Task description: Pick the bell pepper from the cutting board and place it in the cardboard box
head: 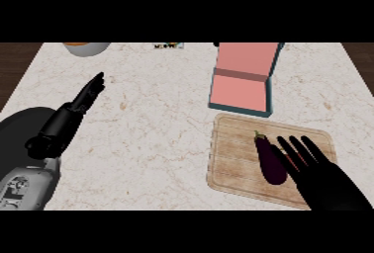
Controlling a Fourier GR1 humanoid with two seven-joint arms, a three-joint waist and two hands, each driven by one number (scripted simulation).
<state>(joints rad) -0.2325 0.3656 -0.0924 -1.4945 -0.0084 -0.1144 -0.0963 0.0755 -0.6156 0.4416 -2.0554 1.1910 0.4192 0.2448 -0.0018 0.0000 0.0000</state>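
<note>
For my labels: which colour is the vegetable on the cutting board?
Dark purple, an eggplant with a green stem; head view.

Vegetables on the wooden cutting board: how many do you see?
1: a dark purple eggplant lying on the wooden cutting board, beside the right robot hand. That hand may hide something beneath it.

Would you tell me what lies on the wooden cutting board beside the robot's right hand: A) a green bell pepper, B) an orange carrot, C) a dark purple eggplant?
C: a dark purple eggplant lies on the cutting board, just left of the open right hand.
</note>
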